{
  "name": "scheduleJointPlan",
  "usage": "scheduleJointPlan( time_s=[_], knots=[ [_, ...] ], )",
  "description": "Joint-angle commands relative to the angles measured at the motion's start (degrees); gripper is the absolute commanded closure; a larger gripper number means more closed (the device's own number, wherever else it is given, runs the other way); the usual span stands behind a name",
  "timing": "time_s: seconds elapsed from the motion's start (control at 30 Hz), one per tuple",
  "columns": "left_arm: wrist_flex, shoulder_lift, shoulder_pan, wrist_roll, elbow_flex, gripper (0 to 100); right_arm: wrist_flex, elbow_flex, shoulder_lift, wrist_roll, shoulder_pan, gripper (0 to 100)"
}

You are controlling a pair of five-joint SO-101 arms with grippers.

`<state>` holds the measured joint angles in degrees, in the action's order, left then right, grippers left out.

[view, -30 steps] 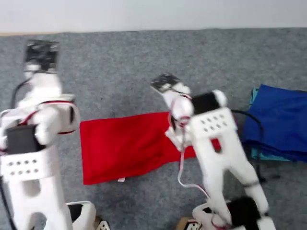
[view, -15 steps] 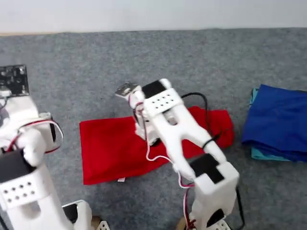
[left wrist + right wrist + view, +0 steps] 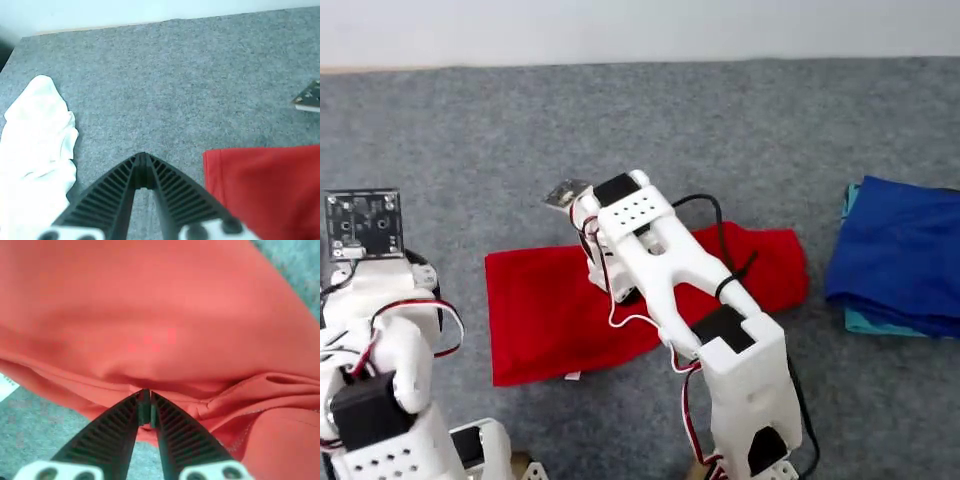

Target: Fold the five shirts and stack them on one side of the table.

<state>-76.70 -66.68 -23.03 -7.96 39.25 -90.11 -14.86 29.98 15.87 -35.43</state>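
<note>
A red shirt (image 3: 540,310) lies spread flat across the middle of the grey table (image 3: 720,130). My right arm (image 3: 650,250) stretches over its centre, covering the gripper beneath. In the right wrist view the right gripper (image 3: 145,411) is shut, and the red shirt (image 3: 150,315) puckers at a folded edge just below the empty tips. My left gripper (image 3: 144,159) is shut on nothing above bare table, with a crumpled white shirt (image 3: 35,150) on one side and the red shirt's corner (image 3: 270,190) on the other. The left arm (image 3: 380,350) stands at the near left.
A stack of folded shirts rests at the table's right edge, with a blue shirt (image 3: 905,255) on top and a teal one (image 3: 865,322) under it. A pale wall (image 3: 640,30) borders the far side. Open table lies beyond the red shirt.
My right arm swung left from the shirt's right end to its middle, uncovering that end. The left arm's wrist drew back toward the near left. The red shirt kept its place.
</note>
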Motion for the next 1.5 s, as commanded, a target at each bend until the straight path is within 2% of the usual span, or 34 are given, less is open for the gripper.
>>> scheduleJointPlan(
  time_s=[0.0, 0.37, 0.83, 1.17, 1.47],
  knots=[
    [1.2, -1.0, -0.2, -0.9, -0.1, 100, 2.1, -2.4, -0.6, -0.2, 0.1, 98.8],
    [1.2, -1.0, -0.2, -1.1, -0.1, 100, 0.5, -2.1, 3.2, -0.1, 3.1, 98.8],
    [1.2, -1.0, -0.2, -1.1, -0.1, 100, -11.9, -2.0, 3.4, -0.2, 2.8, 98.8],
    [1.2, -0.9, -0.2, -1.1, -0.1, 100, -10.8, 4.1, 3.9, -0.1, -0.4, 98.8],
    [1.2, -0.7, -0.1, -1.1, 0.0, 100, -10.8, 2.2, 2.2, 0.0, -0.9, 98.8]
  ],
)
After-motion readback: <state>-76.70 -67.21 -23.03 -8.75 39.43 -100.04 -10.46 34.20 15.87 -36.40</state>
